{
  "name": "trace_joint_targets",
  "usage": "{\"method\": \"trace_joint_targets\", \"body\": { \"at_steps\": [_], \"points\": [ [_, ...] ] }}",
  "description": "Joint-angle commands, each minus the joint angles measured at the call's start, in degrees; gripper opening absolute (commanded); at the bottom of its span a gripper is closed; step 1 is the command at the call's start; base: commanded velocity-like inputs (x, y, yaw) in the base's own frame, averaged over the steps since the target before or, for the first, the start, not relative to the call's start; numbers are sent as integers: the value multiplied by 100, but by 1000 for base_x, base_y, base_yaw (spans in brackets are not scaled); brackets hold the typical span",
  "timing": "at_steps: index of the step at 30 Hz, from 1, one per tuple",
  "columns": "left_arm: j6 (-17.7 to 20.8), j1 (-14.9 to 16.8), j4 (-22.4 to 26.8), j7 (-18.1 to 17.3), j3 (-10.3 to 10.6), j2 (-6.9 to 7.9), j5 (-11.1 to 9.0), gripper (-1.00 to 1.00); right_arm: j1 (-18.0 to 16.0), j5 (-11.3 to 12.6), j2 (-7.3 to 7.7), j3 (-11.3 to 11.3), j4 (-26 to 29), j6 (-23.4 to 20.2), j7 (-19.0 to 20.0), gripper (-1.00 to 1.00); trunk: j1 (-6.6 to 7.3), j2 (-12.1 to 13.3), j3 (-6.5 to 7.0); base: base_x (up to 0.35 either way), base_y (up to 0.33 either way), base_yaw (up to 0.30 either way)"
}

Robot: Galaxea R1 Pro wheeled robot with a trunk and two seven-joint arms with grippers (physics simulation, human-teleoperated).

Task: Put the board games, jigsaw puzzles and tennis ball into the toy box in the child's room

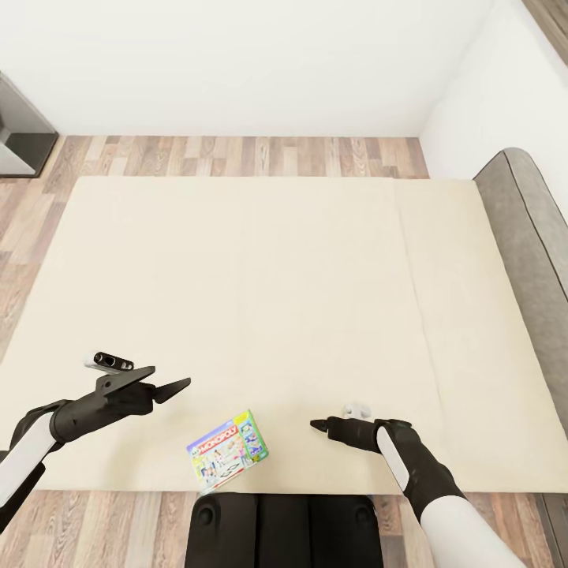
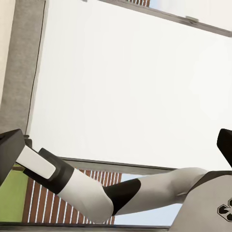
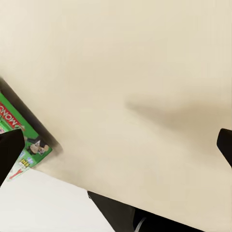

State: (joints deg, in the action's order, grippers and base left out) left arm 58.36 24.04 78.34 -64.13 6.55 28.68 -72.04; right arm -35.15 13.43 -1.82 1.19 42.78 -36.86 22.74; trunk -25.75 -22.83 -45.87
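A Monopoly board game [image 1: 227,452] lies flat on the cream bed [image 1: 276,276], close to its near edge and in front of my trunk. My left gripper [image 1: 162,383] hovers open above the mattress, to the left of the box and a little beyond it. To the right of the box my right gripper [image 1: 319,425] is low over the bed, pointing toward it, fingers apart and empty. In the right wrist view the green corner of the Monopoly box [image 3: 19,130] shows beside one dark fingertip [image 3: 9,152]. The table and toy box are out of view.
A grey padded headboard [image 1: 521,237] runs along the bed's right side. Wooden floor [image 1: 237,154] lies beyond the bed, then a white wall. A dark grey cabinet [image 1: 20,126] stands at the far left. My right arm [image 2: 96,193] crosses the left wrist view.
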Motion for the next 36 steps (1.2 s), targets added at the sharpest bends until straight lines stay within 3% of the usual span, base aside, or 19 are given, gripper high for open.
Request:
{"method": "trace_joint_targets", "body": {
  "at_steps": [1,23,36],
  "points": [
    [26,4,-3,-12,13,6,-21,100,-1,19,-3,13,7,-37,2,100,-3,-9,-6,0,131,15],
    [26,4,-3,-12,13,11,-21,100,-1,19,-3,13,10,-33,2,100,-3,-9,-6,0,71,2],
    [26,4,-3,-12,13,10,-21,100,-1,19,-3,6,10,-32,2,100,-3,-9,-6,0,173,0]
  ]
}}
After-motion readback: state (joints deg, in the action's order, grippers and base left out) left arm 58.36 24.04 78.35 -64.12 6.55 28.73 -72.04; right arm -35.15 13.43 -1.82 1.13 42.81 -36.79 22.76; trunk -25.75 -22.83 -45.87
